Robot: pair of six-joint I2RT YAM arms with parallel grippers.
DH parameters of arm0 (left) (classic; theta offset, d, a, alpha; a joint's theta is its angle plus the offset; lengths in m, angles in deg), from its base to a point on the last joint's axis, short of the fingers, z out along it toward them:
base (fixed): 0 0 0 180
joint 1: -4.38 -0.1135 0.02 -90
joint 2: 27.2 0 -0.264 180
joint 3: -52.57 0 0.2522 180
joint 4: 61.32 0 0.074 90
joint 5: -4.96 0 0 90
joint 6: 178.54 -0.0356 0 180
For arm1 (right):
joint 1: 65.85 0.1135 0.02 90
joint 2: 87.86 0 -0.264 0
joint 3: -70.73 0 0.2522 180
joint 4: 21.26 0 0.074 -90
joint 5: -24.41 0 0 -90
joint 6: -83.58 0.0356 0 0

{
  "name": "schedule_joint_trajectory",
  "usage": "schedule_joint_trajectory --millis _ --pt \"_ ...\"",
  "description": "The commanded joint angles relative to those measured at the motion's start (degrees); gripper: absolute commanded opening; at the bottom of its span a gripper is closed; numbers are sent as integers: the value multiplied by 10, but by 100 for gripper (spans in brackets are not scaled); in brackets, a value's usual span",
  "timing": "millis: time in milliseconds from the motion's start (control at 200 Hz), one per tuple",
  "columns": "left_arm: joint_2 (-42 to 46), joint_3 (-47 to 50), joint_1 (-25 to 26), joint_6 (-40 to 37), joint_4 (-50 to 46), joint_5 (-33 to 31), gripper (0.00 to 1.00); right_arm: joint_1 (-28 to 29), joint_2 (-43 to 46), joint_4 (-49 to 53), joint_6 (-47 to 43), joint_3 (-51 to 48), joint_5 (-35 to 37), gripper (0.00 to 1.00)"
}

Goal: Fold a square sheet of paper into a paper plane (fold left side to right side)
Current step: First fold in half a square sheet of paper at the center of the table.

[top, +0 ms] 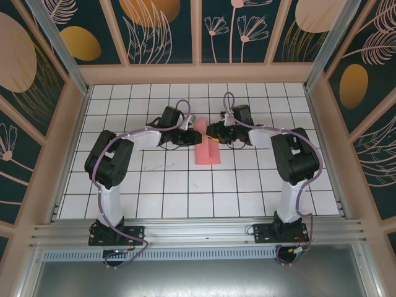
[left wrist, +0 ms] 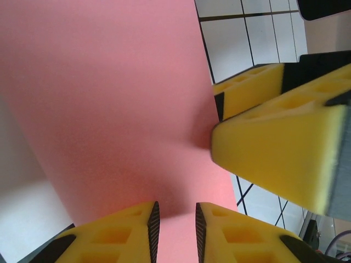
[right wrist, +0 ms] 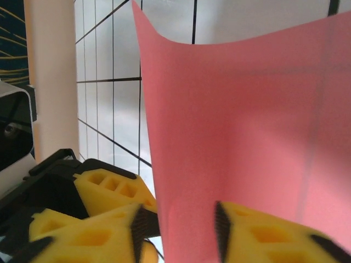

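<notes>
The square sheet of paper (top: 207, 153) is coral red and lies mid-table, bent upward at its far end between both grippers. My left gripper (top: 193, 137) meets it from the left. In the left wrist view the paper (left wrist: 109, 109) runs through the narrow gap of my left gripper (left wrist: 174, 211), whose pads stand apart. My right gripper (top: 215, 138) comes in from the right. In the right wrist view the paper's (right wrist: 247, 120) curled edge stands between the parted fingers of my right gripper (right wrist: 181, 219). The paper plane is not finished yet.
The two grippers nearly touch: the right one's yellow fingers (left wrist: 285, 137) crowd the left wrist view, and the left one's fingers (right wrist: 109, 189) sit beside the right jaws. The white gridded table (top: 154, 185) is ringed by a wooden wall (top: 198, 73).
</notes>
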Motion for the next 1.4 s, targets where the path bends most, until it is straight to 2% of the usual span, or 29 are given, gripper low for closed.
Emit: schedule_joint_trajectory --millis 0,145,275,465,721,1096,1261,1391 --pt "5 -9 1 -11 -12 -10 30 4 -9 5 -7 25 -11 24" --pt "37 1 1 -10 -12 -31 38 4 -11 65 -37 39 39 0" --pt "81 19 0 -9 -28 -82 50 3 -11 108 -59 48 94 0" --pt "79 21 1 -10 -70 -142 54 4 -12 143 -74 52 142 0" --pt "23 -8 4 2 -68 -132 60 4 -17 168 -86 55 170 0" --pt "-43 -59 23 11 -68 -119 59 6 -21 176 -95 55 178 0" --pt "-64 -78 29 0 -104 -156 55 7 -20 179 -97 56 180 0" --pt "-73 -75 31 -1 -108 -161 54 7 -22 177 -99 56 179 0"
